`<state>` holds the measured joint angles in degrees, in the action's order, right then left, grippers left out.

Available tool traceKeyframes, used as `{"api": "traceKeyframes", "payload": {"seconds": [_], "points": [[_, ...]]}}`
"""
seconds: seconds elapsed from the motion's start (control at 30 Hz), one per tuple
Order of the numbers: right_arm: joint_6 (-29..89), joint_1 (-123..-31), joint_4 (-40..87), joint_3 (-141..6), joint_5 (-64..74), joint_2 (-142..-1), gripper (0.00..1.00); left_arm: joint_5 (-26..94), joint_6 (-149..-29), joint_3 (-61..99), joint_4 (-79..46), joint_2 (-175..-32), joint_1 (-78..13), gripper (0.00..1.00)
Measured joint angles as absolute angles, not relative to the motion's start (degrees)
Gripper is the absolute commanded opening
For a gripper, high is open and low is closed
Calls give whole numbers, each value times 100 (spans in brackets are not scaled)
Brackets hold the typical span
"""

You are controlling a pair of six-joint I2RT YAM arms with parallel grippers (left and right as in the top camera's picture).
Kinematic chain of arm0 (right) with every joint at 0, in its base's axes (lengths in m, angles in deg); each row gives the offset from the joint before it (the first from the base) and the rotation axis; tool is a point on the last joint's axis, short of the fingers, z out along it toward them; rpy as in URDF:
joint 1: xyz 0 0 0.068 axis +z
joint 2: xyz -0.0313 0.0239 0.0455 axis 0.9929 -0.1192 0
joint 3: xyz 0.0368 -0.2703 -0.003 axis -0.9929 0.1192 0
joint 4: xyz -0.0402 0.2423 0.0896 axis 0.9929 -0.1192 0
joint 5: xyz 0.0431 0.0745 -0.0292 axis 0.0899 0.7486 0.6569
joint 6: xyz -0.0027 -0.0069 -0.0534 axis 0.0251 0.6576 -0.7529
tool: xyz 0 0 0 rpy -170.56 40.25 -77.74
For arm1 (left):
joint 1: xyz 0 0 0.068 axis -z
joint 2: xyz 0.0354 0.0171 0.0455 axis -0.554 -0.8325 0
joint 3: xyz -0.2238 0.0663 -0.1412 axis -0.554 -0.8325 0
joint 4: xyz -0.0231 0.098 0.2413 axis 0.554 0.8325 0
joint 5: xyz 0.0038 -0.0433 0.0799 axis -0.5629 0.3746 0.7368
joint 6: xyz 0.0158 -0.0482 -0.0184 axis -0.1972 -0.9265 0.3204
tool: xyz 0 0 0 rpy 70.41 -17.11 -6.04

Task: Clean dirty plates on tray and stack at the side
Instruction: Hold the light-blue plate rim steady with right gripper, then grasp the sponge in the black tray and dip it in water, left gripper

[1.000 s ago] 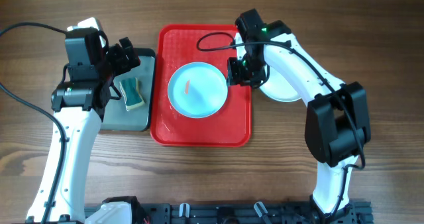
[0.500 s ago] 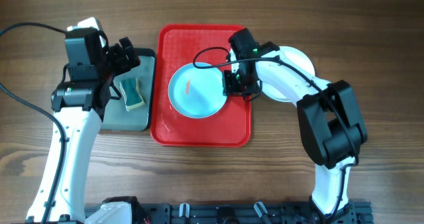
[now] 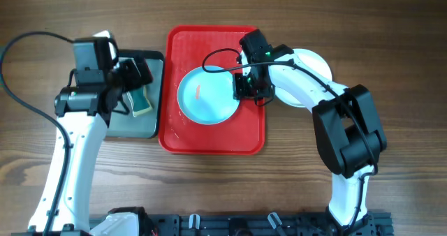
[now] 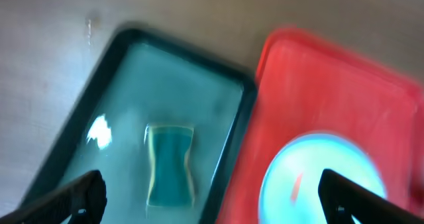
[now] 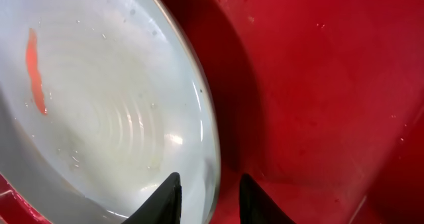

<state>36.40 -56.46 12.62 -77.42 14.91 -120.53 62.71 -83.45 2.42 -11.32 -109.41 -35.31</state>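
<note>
Item inspected: one pale turquoise round shallow plate (image 3: pixel 207 95), lying roughly centred on the large red rectangular plastic tray (image 3: pixel 209 142). One reddish smear noted on the plate's inner surface, left of centre.

Right gripper (image 5: pixel 211 197): positioned at the plate's right rim, fingers narrowly spaced, one fingertip over the plate's inner face and the other over the red tray surface, with the rim running between them. Whether the pads actually press the rim cannot be determined from the wrist view.

A second pale round plate (image 3: pixel 314 60) sits on the wooden counter (image 3: pixel 391 26) just right of the tray, partly covered by the right arm.

Left of the tray, touching its edge: a black-rimmed metal pan (image 4: pixel 185 78) holding a green-and-yellow sponge (image 4: pixel 170 164) (wrist view is motion-blurred). Left gripper (image 3: pixel 136 82): above the pan, fingers spread wide, holding nothing.
</note>
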Motion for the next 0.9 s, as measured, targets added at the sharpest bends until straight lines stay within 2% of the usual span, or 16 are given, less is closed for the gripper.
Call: {"api": "traceKeyframes", "payload": {"seconds": [0.1, 0.3, 0.37, 0.4, 0.43, 0.6, 0.67, 0.7, 0.73, 0.83, 0.9], "points": [[3655, -5646, 1267, -7742, 1491, -12053, 30, 6339, -8361, 240, -757, -11124, -3531, 91], [3657, -5646, 1282, -7742, 1491, -12053, 30, 6426, -8365, 117, -798, -11769, -3531, 96], [3657, -5646, 1282, -7742, 1491, -12053, 30, 6487, -8372, 78, -929, -12023, -3531, 93], [3657, -5646, 1282, -7742, 1491, -12053, 31, 6505, -8380, 60, -1030, -12167, -3531, 89], [3655, -5646, 1282, -7742, 1491, -12053, 34, 6516, -8393, 56, -1087, -12265, -3531, 88], [3677, -5646, 1284, -7742, 1489, -12053, 35, 6553, -8415, 45, -1251, -12659, -3531, 84], [3677, -5646, 1287, -7742, 1489, -12053, 35, 6564, -8424, 45, -1255, -12764, -3531, 76], [3677, -5646, 1291, -7742, 1491, -12053, 35, 6577, -8435, 45, -1253, -12825, -3531, 66], [3677, -5646, 1300, -7742, 1491, -12053, 35, 6601, -8422, 45, -1257, -12897, -3531, 61], [3677, -5646, 1315, -7742, 1489, -12053, 35, 6656, -8439, 45, -1281, -13039, -3531, 57], [3677, -5646, 1321, -7742, 1491, -12053, 35, 6664, -8448, 45, -1351, -13126, -3531, 51]]}}
